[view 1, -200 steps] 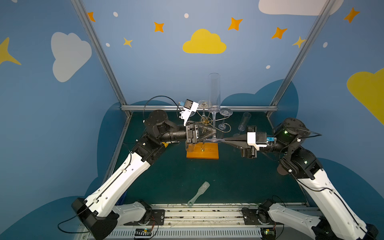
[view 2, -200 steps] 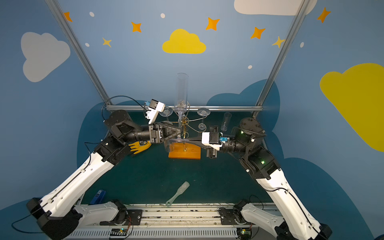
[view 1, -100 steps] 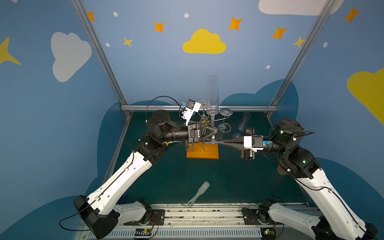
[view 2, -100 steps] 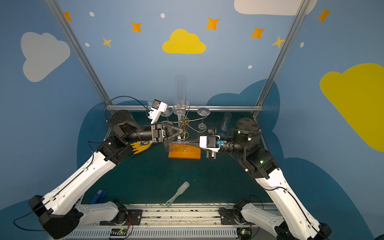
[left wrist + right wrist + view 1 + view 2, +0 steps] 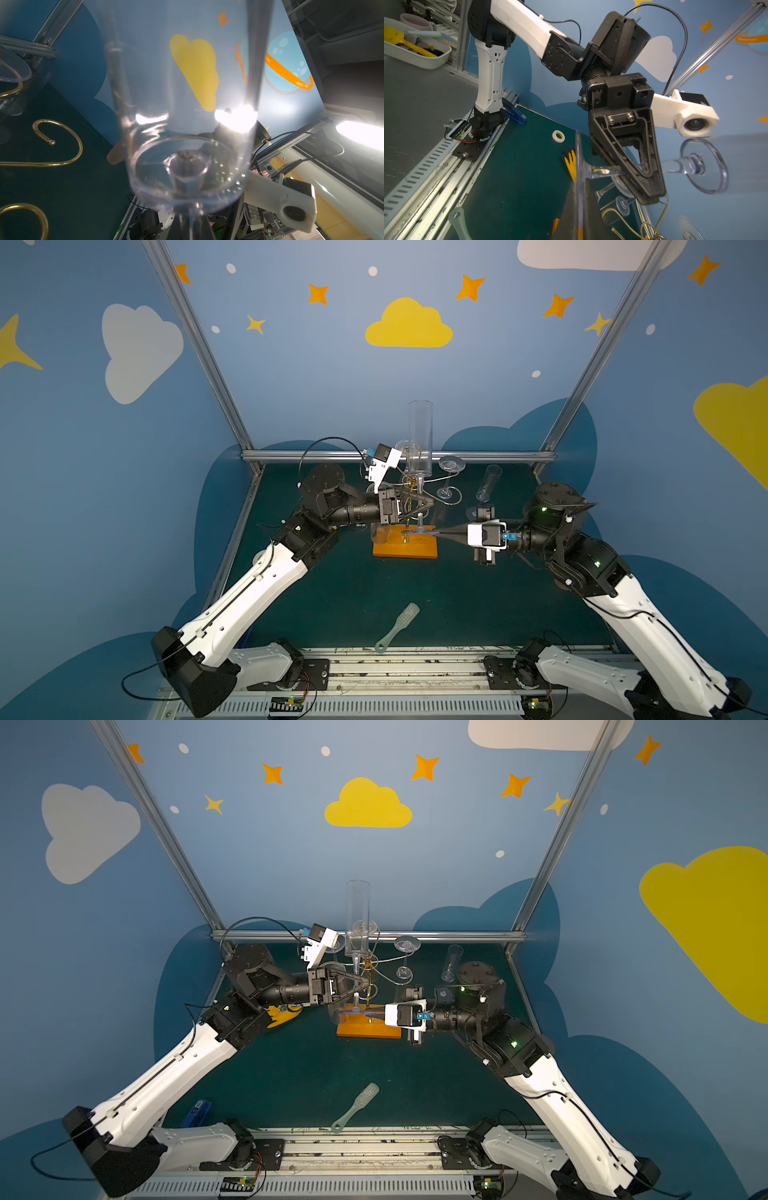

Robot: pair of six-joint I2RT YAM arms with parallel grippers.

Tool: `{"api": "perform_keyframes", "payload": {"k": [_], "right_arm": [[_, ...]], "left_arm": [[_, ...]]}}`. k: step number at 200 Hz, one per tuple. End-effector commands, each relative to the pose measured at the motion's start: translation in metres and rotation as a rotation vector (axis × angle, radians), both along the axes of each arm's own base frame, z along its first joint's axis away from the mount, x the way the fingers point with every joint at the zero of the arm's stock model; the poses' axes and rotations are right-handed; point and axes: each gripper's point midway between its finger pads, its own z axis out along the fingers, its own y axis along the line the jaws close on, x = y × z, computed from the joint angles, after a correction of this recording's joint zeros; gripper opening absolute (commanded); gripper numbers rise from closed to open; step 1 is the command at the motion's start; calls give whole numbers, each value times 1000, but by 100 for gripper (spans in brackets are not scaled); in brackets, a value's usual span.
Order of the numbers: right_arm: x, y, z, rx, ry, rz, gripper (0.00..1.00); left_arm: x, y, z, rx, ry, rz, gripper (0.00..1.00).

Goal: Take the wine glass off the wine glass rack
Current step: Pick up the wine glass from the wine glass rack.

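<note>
Above the orange base of the wine glass rack (image 5: 405,551), beside its gold post, the wine glass (image 5: 419,435) is tipped well over from upright, mouth toward the back wall. My left gripper (image 5: 426,506) is clamped on its stem; my right gripper (image 5: 411,533) pinches its foot's edge.

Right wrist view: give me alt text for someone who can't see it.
The black left gripper is shut on the stem of a clear stemmed wine glass, while the right gripper pinches the rim of its round foot, seen edge-on. Behind them are the green table and curls of the thin gold wire wine glass rack.
</note>
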Motion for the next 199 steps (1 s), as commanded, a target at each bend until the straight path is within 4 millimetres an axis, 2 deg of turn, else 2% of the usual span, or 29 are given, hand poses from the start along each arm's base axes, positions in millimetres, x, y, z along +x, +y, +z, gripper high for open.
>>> {"api": "perform_keyframes", "payload": {"k": [1, 10, 18, 48, 82, 115, 129, 175, 199], "right_arm": [[4, 2, -2, 2, -29, -31, 8], [5, 2, -1, 12, -32, -43, 33], [5, 1, 0, 20, -28, -50, 48], [12, -6, 6, 56, -22, -128, 75], [23, -20, 34, 219, -11, -252, 82], [36, -37, 81, 384, 96, -365, 83], [43, -41, 98, 443, 194, -399, 83], [52, -36, 141, 571, 441, -359, 82], [50, -19, 154, 537, 552, -272, 80]], "left_arm": [[-5, 2, 10, -28, -48, -3, 3], [-5, 2, 9, -28, -49, 0, 3], [-5, 3, 10, -29, -56, 6, 3], [-4, 10, 13, -25, -107, 57, 3], [-4, 22, 15, 20, -211, 143, 3], [-9, 38, 22, 95, -392, 219, 3], [-10, 45, 23, 145, -484, 257, 3], [-2, 66, 21, 291, -739, 385, 3], [2, 70, 20, 349, -834, 408, 3]]}}
